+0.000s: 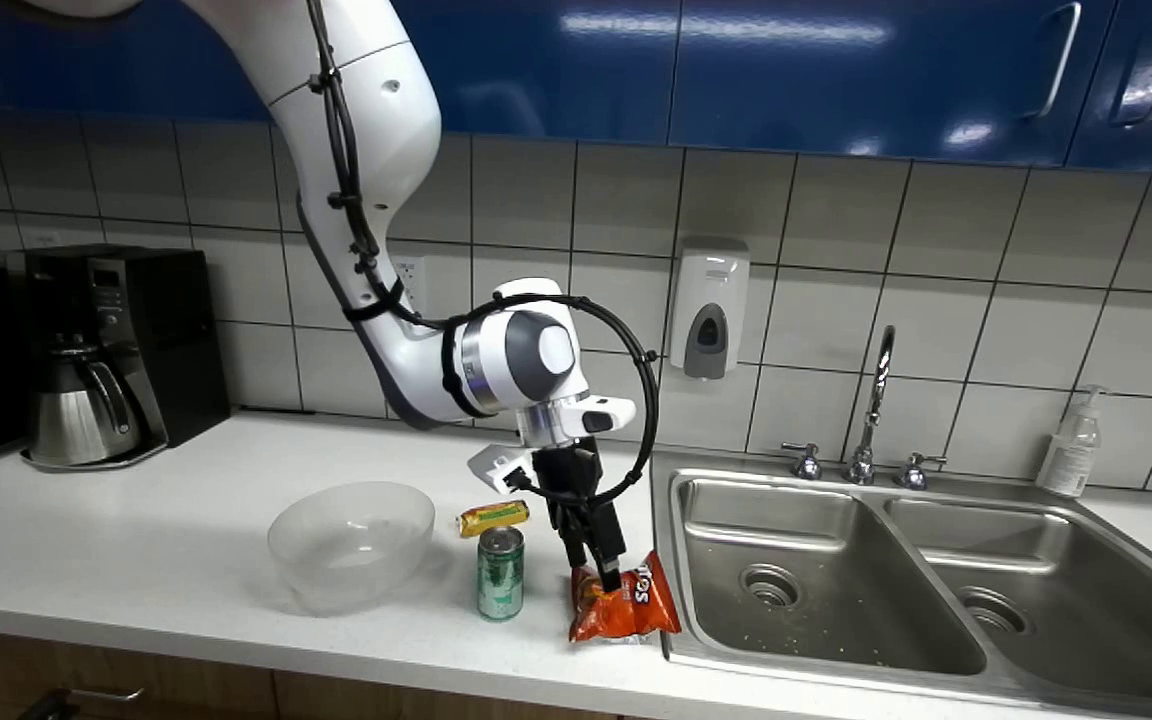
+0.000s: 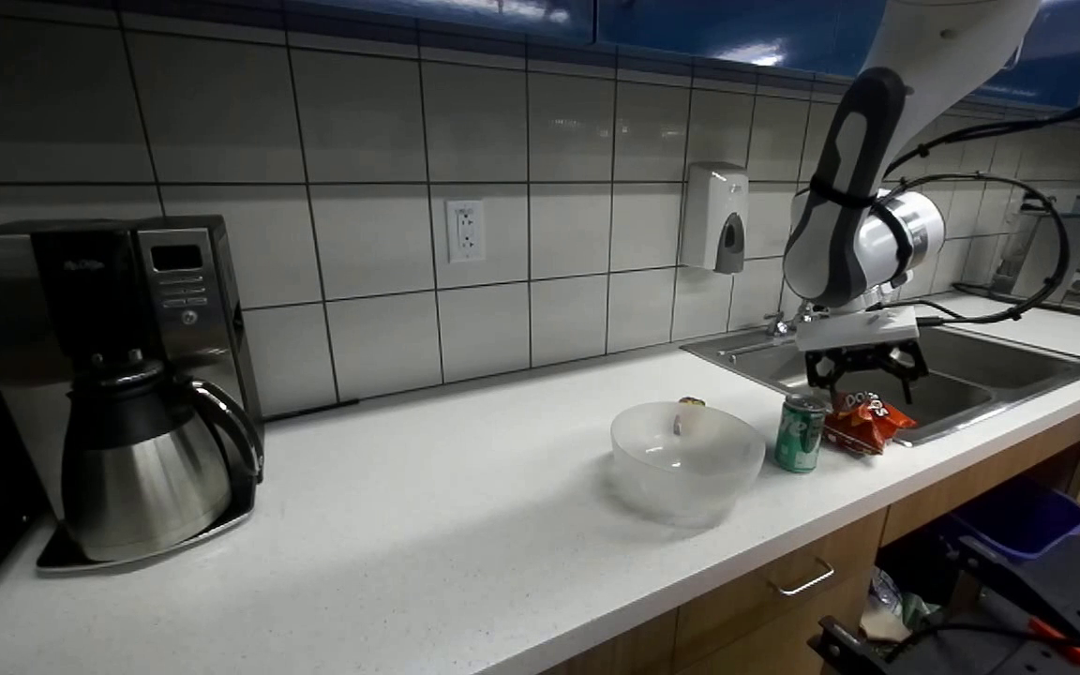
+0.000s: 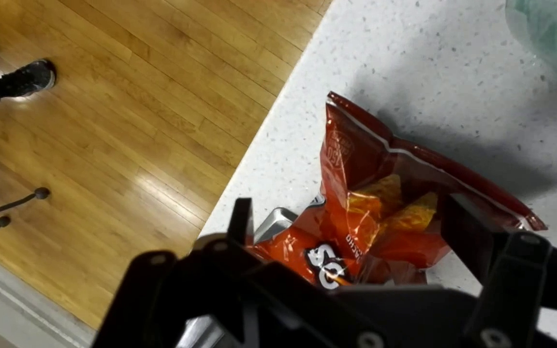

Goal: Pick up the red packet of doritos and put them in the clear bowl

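Pointing down at the red chip bag [image 1: 624, 612] with fingers [image 3: 472, 237] spread well apart, and with much of the bag showing between them in the wrist view. Hard to tell whether touching it. Finding the bag, crinkled and glossy, lying on the counter [image 2: 390, 506] right beside the steel sink [image 1: 826, 590]. Seeing a green can [image 1: 501, 575] upright near the bag, with a small yellow packet [image 1: 493, 517] behind it in an exterior view. Farther from the sink, seeing the clear bowl [image 2: 685, 478] upright, with the can between bowl and bag in both exterior views.
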